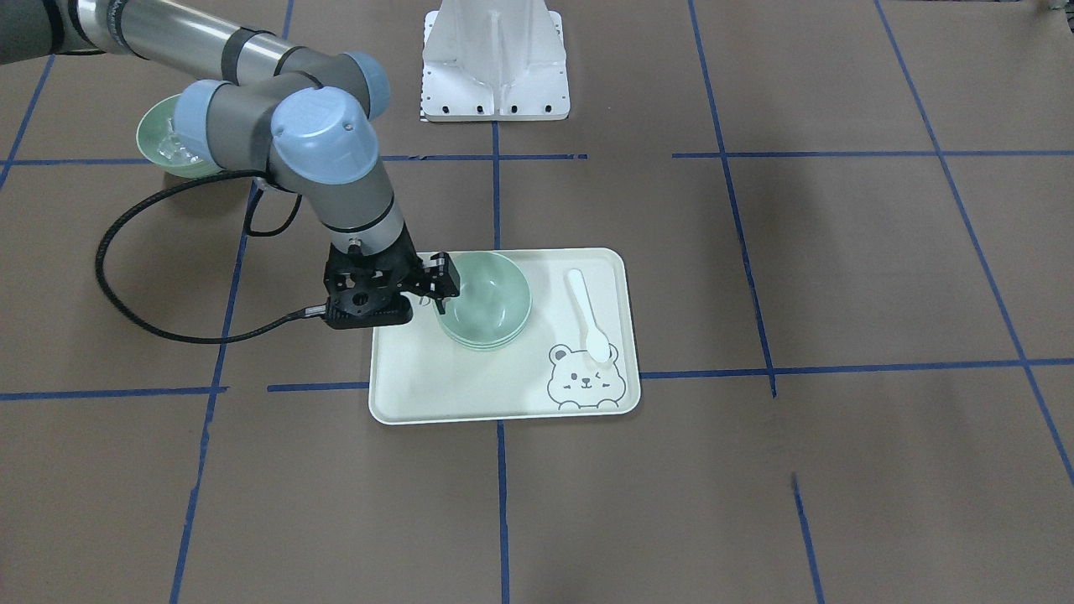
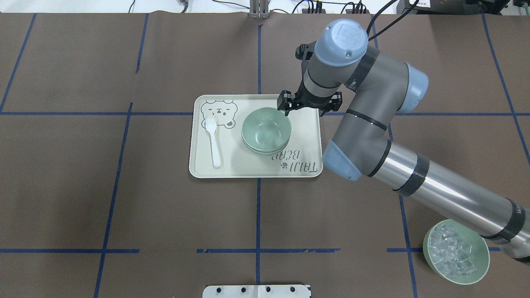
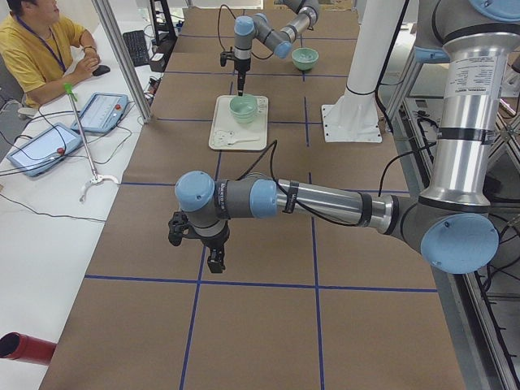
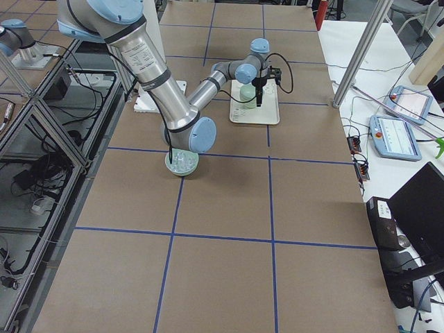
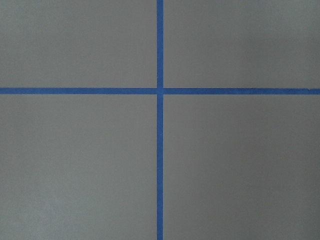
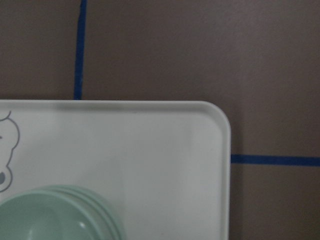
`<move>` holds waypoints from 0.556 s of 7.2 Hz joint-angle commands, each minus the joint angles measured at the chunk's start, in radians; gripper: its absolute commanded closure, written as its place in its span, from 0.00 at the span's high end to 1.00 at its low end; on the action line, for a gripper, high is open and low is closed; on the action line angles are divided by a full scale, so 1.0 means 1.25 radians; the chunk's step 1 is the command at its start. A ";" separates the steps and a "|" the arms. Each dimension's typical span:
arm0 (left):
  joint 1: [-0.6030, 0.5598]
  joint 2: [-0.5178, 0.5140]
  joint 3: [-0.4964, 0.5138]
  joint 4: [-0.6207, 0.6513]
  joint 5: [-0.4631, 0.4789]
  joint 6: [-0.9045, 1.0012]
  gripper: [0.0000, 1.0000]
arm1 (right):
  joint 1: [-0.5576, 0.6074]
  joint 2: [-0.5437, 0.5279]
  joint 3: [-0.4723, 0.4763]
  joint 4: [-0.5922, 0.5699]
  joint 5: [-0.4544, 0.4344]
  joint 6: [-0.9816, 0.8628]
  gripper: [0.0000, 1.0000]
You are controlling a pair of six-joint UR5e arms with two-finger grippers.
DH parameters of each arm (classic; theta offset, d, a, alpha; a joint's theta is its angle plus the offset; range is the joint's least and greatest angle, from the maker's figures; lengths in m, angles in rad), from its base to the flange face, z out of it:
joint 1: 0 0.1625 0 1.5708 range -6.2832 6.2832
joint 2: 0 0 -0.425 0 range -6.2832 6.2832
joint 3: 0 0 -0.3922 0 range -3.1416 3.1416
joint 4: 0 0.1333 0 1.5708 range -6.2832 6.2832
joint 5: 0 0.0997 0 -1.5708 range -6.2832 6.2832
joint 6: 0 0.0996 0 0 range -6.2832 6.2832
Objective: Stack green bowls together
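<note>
Overhead exterior shows green bowls (image 2: 265, 132) stacked on tray (image 2: 232, 166)

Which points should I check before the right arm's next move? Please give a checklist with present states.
1. Green bowls nested in one stack on the cream tray: ok.
2. Right tool at the stack's rim, open or shut: cannot tell.
3. White spoon lies apart from the stack: ok.
4. Bowl of clear cubes stands off the tray: ok.
5. Left tool far from the tray: ok.
</note>
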State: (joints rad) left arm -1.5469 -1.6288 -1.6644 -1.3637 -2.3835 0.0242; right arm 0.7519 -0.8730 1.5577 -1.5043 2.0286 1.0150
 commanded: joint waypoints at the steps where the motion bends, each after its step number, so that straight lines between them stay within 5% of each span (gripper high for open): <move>1: 0.000 -0.001 0.006 0.000 0.000 0.000 1.00 | 0.194 -0.080 0.001 -0.044 0.118 -0.312 1.00; 4: -0.001 0.006 -0.006 -0.009 0.005 0.045 1.00 | 0.467 -0.242 -0.002 -0.118 0.219 -0.814 1.00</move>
State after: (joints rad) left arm -1.5475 -1.6234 -1.6666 -1.3709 -2.3803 0.0477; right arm 1.2002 -1.0821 1.5554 -1.6157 2.2663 0.2516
